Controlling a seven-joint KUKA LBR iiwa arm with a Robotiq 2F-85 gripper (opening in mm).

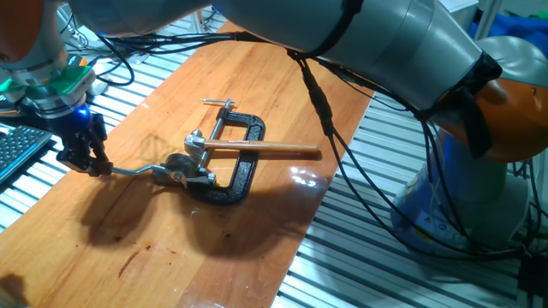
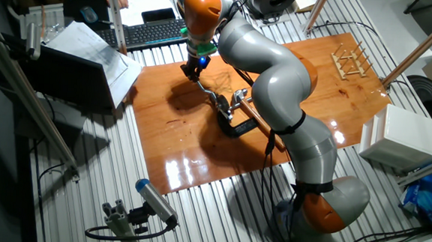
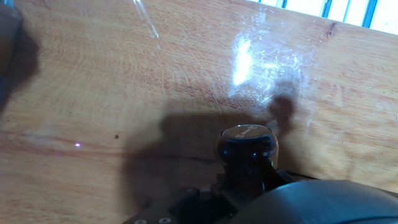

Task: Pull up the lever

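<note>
The pincer (image 1: pixel 94 162) seemingly grips the lever (image 1: pixel 137 172) knob.

Arm (image 2: pixel 278 80): glossy grey links, orange joint bands, black cable strapped along it. Wrist flange (image 1: pixel 53 84) green with a lit blue LED. Gripper (image 1: pixel 86 152) black, short black fingers (image 1: pixel 77 154); rounded dark housing fills hand view's bottom edge.

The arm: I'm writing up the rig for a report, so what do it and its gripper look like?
The arm has rounded silver-grey segments with orange joint bands, and black cables running along it. Near the wrist sits a green ring with a blue light. The gripper is small and black.
</note>
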